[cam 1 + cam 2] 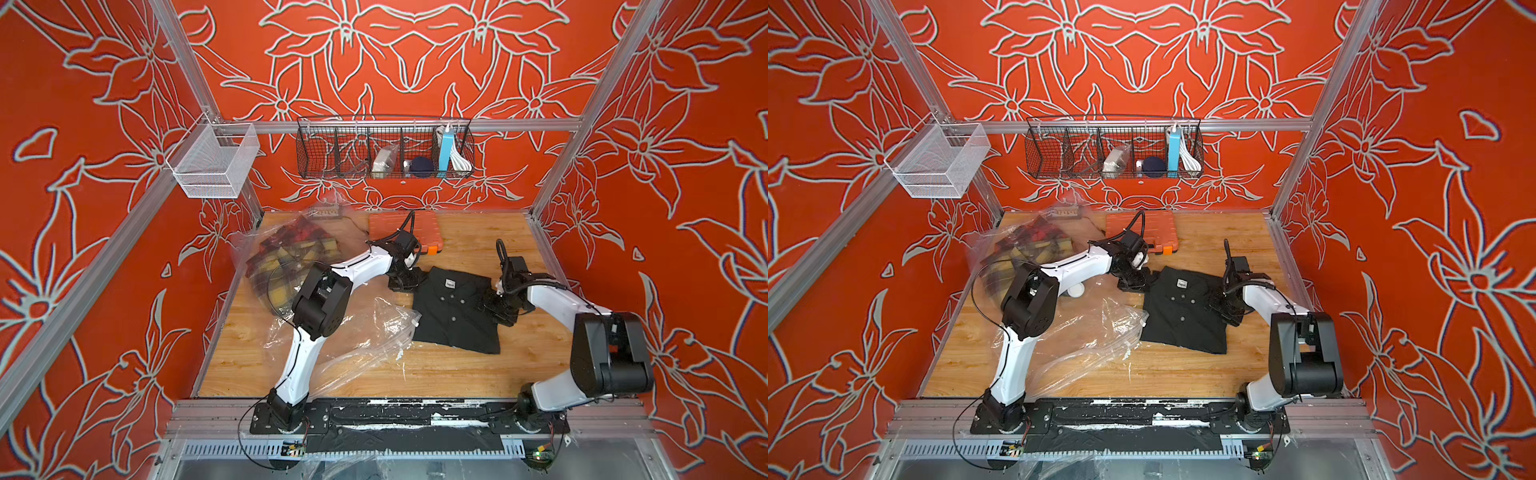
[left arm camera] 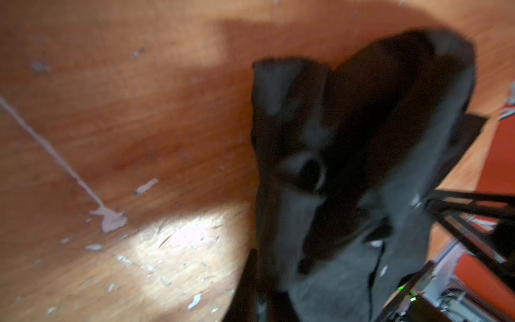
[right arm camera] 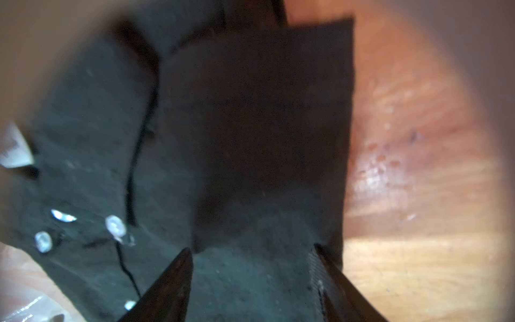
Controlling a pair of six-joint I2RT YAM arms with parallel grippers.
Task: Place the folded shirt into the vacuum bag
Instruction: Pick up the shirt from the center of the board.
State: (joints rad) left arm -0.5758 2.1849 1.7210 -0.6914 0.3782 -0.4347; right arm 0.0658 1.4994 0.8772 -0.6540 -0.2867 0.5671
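The folded black shirt lies flat on the wooden table, right of centre. The clear crinkly vacuum bag spreads to its left, under my left arm, and its round white valve cap shows in a top view. My left gripper is at the shirt's far left corner. In the left wrist view the left gripper is open, with bunched black cloth between its fingers. My right gripper stands open over the shirt's right edge, with cloth under its fingers.
A plaid garment lies inside the bag's far left part. An orange case sits at the back of the table behind the left gripper. A black wire basket and a white mesh basket hang on the frame above.
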